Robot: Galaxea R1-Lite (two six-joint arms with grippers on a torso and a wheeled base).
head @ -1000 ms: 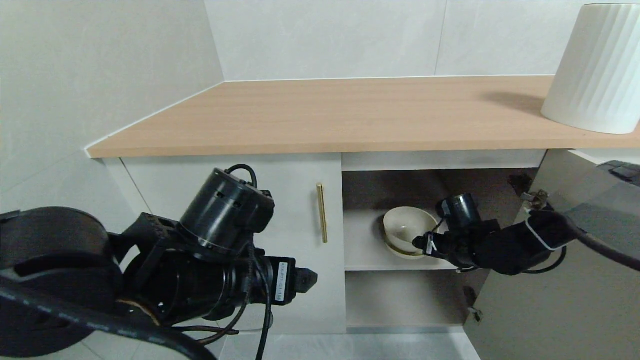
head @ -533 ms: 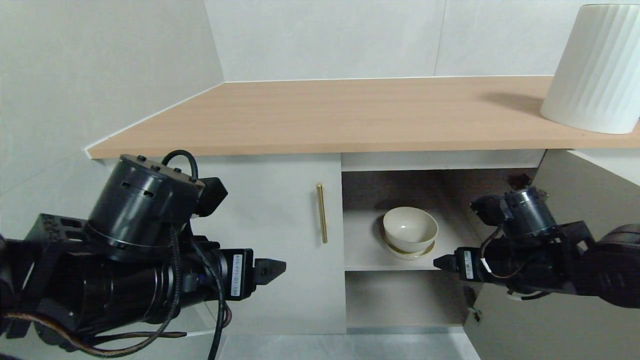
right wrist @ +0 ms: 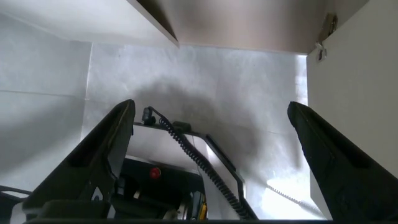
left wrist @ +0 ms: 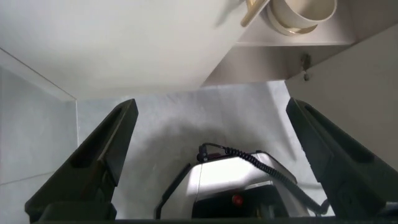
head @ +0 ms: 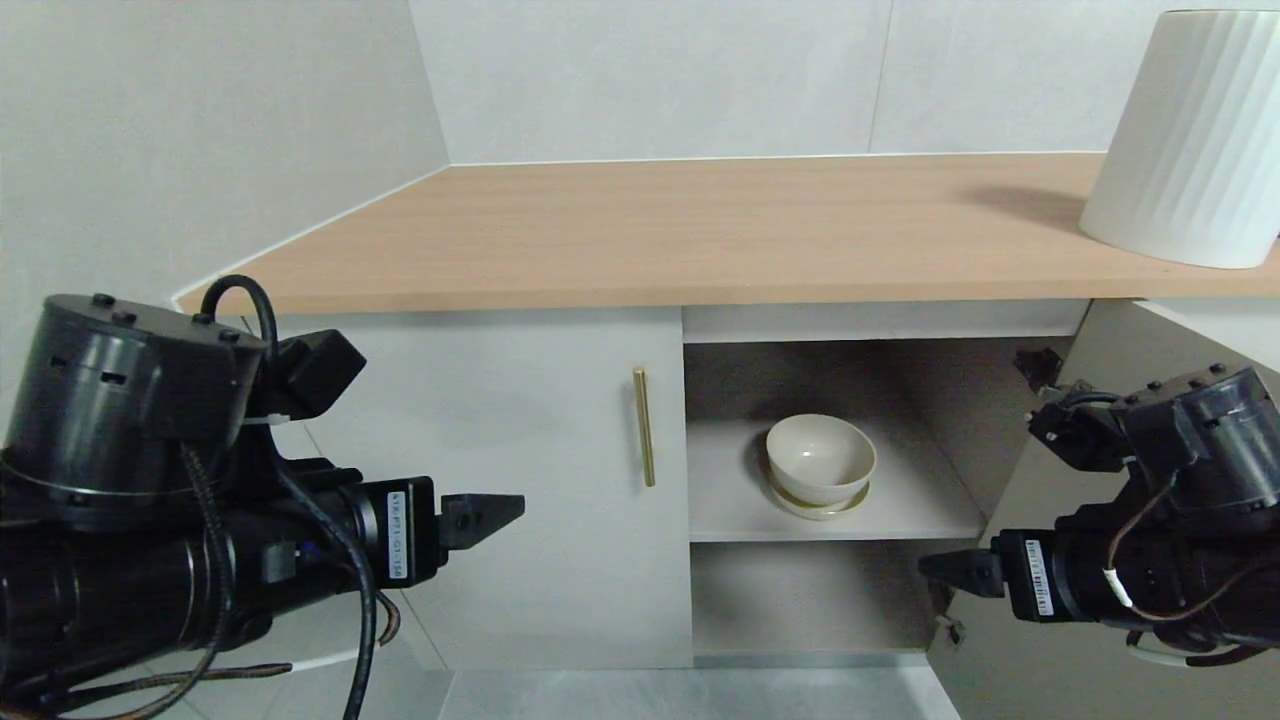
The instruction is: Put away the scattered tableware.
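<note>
Right arm, change: 1 second ago my right gripper (head: 945, 570) was inside the cupboard at the bowl (head: 820, 458). It has since pulled out and now sits low on the right, in front of the open door (head: 1040, 650).
Right gripper state: released, fingers spread wide, holding nothing.
Left arm, change: my left gripper (head: 490, 510) has drawn back to the left, in front of the closed door (head: 560, 420). It is also spread and holding nothing.
Bowl, change: it was tipped in my grip. Now it stands upright and free.
Cupboard: the upper shelf (head: 720, 500) holds 1 cream bowl sitting on 1 small plate (head: 812, 508), near the middle.
Meaning: I judge this bowl put away. Closing the open door looks like the likely next step.
Counter (head: 700, 230): 1 white ribbed container (head: 1185, 140) stands at the far right.
</note>
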